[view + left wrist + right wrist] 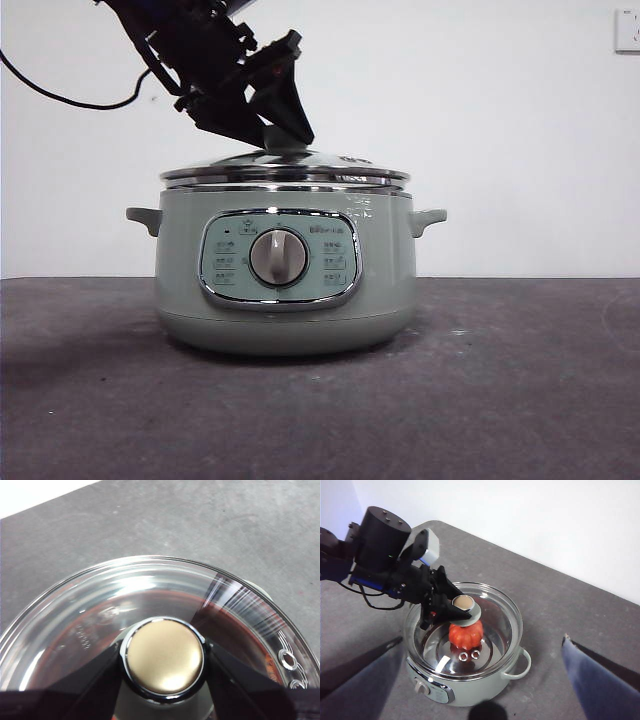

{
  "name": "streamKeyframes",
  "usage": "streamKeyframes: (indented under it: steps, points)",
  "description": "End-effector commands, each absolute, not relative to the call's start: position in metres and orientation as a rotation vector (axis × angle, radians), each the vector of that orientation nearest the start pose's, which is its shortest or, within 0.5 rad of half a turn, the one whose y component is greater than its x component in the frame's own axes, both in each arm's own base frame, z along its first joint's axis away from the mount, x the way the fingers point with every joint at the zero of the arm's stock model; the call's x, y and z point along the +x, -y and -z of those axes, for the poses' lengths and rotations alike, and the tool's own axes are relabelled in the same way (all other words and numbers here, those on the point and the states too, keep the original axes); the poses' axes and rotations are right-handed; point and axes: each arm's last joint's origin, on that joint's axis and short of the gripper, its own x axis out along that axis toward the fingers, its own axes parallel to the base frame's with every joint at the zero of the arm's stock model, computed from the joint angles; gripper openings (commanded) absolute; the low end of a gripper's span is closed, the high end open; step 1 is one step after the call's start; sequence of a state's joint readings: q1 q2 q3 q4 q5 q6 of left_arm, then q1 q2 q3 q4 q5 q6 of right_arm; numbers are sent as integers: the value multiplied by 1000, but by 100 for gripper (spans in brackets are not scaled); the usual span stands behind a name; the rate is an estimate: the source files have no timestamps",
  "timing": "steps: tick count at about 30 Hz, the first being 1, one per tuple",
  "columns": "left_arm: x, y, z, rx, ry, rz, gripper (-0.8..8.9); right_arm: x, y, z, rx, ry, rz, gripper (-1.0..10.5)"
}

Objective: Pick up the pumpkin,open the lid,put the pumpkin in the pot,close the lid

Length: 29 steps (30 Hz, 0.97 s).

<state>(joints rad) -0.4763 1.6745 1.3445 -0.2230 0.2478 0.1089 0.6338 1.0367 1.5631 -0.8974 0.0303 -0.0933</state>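
Observation:
The pale green pot (285,300) stands mid-table with its dial facing the front camera. The glass lid (330,165) lies level at the pot's rim. My left gripper (285,140) reaches down from the upper left and is shut on the lid's round knob (164,656), one black jaw on each side of it. Through the glass the orange pumpkin (466,635) shows inside the pot (485,690), below the knob. My right gripper (482,639) hangs high above the pot, open and holding nothing.
The grey table (520,380) stretches on both sides of the pot, with a white wall behind it. A black cable (60,95) trails from the left arm. A wall socket (627,30) sits at the top right.

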Motion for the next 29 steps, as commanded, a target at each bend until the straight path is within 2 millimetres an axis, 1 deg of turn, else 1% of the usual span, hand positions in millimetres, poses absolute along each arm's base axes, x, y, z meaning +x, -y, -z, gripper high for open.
streamKeyframes:
  steps: [1,8,15,25,27,28,29]
  points:
    - [339,187,-296,177,-481,729,-9,127,-93,-470,-205,-333,-611,629]
    - [339,186,-292,188,-505,714,-9,127,-92,-468,-213,-356,-611,628]
    - [337,183,-286,222,-573,688,-9,127,-92,-468,-216,-355,-611,628]
    - [334,182,-282,246,-620,696,-5,127,-92,-468,-217,-359,-612,628]
    - [334,182,-282,245,-623,696,9,127,-92,-468,-217,-360,-612,628]
    - [334,182,-282,245,-623,696,43,127,-92,-468,-218,-361,-612,628]
    - [334,182,-282,245,-622,696,127,127,-92,-467,-218,-363,-612,628]
